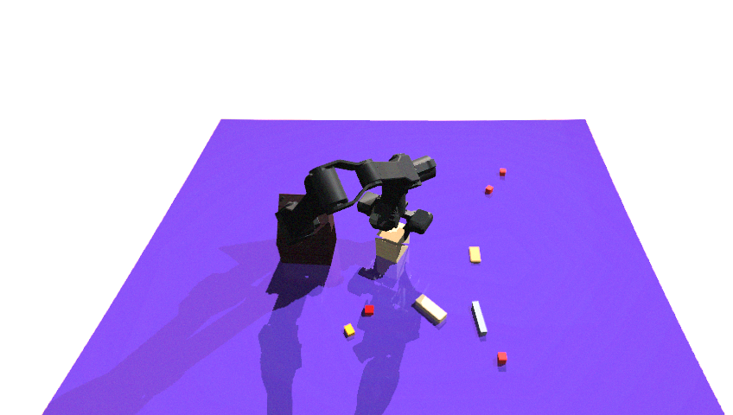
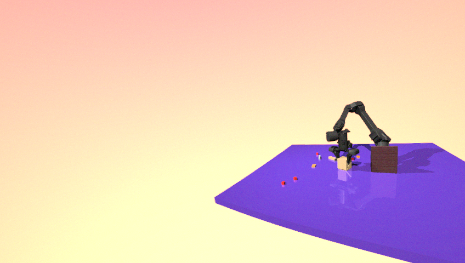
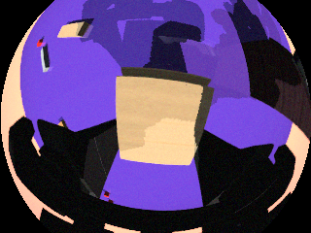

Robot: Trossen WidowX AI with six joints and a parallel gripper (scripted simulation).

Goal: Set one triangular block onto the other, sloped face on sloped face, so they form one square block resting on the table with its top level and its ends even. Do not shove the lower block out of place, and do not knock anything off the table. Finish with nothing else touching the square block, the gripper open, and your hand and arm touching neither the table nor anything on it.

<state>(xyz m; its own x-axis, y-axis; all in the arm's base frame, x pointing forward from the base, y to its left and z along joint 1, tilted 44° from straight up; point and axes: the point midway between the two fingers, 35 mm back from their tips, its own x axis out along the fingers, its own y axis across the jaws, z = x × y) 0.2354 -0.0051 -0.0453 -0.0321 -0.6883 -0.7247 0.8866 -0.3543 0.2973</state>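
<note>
"Top view, findings?"

"Pincer (image 1: 393, 230) (image 2: 343, 159) (image 3: 158, 124) at centre of frame, pinching the upper triangular block (image 1: 392, 235) (image 2: 342, 163) (image 3: 157, 112). Lower triangular block (image 1: 391, 251) directly beneath it, on the bench (image 1: 591, 308) (image 2: 277, 208) (image 3: 73, 97). A dark line runs between the two."

"Other articles?"

"Cream brick (image 1: 430, 309) and pale stick (image 1: 479, 318) (image 3: 45, 57), lower right; yellow cube (image 1: 349, 329), lower middle."

"Exterior view?"

"Pair right of centre, left of the brown pedestal (image 1: 306, 252) (image 2: 384, 159). Pincer above, fingers reaching down the block's sides. Whether the sloped faces meet fully, I cannot tell."

"Wrist view?"

"Upper block mid-frame, a finger on either side. Dark strips border its upper and right edges. Pale stick noted upper left."
</note>
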